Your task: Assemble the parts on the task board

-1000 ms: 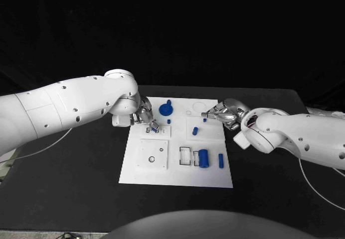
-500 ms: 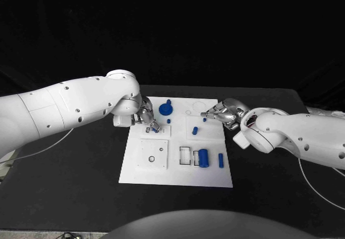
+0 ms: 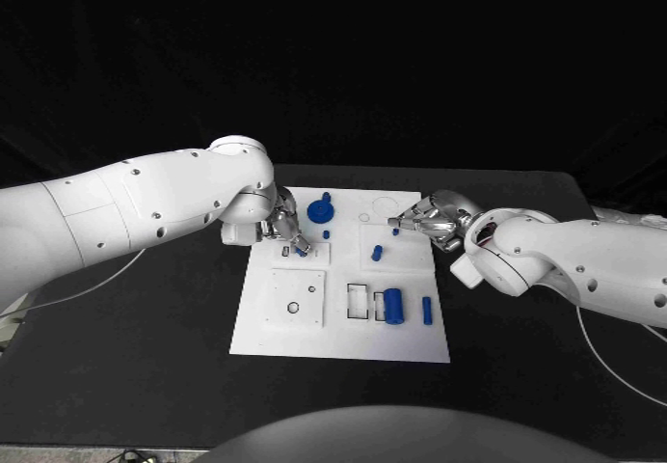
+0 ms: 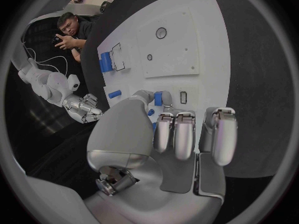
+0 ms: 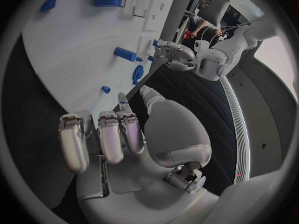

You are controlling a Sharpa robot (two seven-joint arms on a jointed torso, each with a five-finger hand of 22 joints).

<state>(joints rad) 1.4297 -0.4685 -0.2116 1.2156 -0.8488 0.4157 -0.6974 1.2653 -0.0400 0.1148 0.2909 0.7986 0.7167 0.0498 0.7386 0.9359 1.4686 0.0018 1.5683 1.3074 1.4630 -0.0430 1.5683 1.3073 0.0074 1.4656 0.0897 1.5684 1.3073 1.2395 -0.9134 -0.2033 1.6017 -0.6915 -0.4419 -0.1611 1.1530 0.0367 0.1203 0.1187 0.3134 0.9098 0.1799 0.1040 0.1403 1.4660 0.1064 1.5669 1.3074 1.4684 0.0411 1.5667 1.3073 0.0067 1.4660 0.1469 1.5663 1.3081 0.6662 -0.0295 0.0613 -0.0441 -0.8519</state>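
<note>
The white task board [image 3: 340, 333] lies in the middle of the table. My left hand [image 3: 279, 228] hovers over its far left corner and pinches a small blue part [image 4: 158, 98] at the thumb tip, right beside a narrow slot [image 4: 183, 97]. Its other fingers are curled in. My right hand [image 3: 433, 220] sits at the board's far right edge with fingers curled and nothing in them. A tiny blue peg [image 5: 106, 89] lies on the board just off its fingertips. A blue knob [image 3: 323, 209] stands between the two hands.
A blue peg [image 3: 377, 254] lies mid-board. A thick blue cylinder [image 3: 395, 307] and a slim blue bar [image 3: 427, 310] lie at the near right, beside rectangular recesses [image 3: 359, 302]. A square plate with a ring hole [image 3: 298, 298] occupies the near left.
My left arm has crept slightly toward the board's middle with the small part still pinched. The right hand has stayed put.
</note>
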